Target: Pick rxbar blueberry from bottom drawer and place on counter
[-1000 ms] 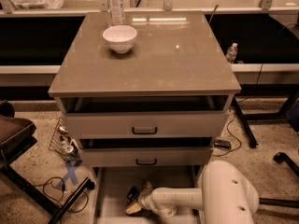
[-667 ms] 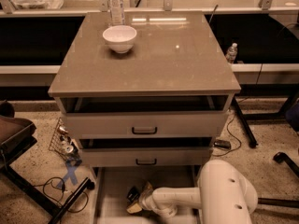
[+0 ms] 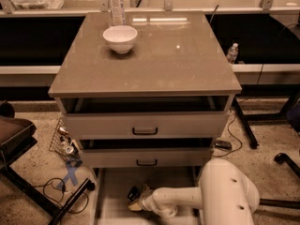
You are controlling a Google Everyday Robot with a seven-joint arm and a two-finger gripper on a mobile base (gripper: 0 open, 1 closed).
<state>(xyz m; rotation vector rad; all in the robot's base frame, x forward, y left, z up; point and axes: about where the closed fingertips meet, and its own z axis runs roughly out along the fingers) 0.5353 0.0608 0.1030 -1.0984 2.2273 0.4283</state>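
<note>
One hand (image 3: 139, 199) is down in the bottom drawer (image 3: 114, 191), its tip against a small dark shape that I take for the rxbar blueberry (image 3: 132, 192). Whether the hand is spread, pressed together or pinching the bar, I cannot tell. The pick looks under way at best, with the lift and the placing on the bench (image 3: 178, 64) both left. Up there stand a white bowl (image 3: 120, 38) and a bottle (image 3: 116, 6). The drawer's near end is cut off from view.

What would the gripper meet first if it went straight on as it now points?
Probably the small dark bar, then the floor of the bottom drawer; the gripper points mostly down, low inside it, though depth is unclear.
</note>
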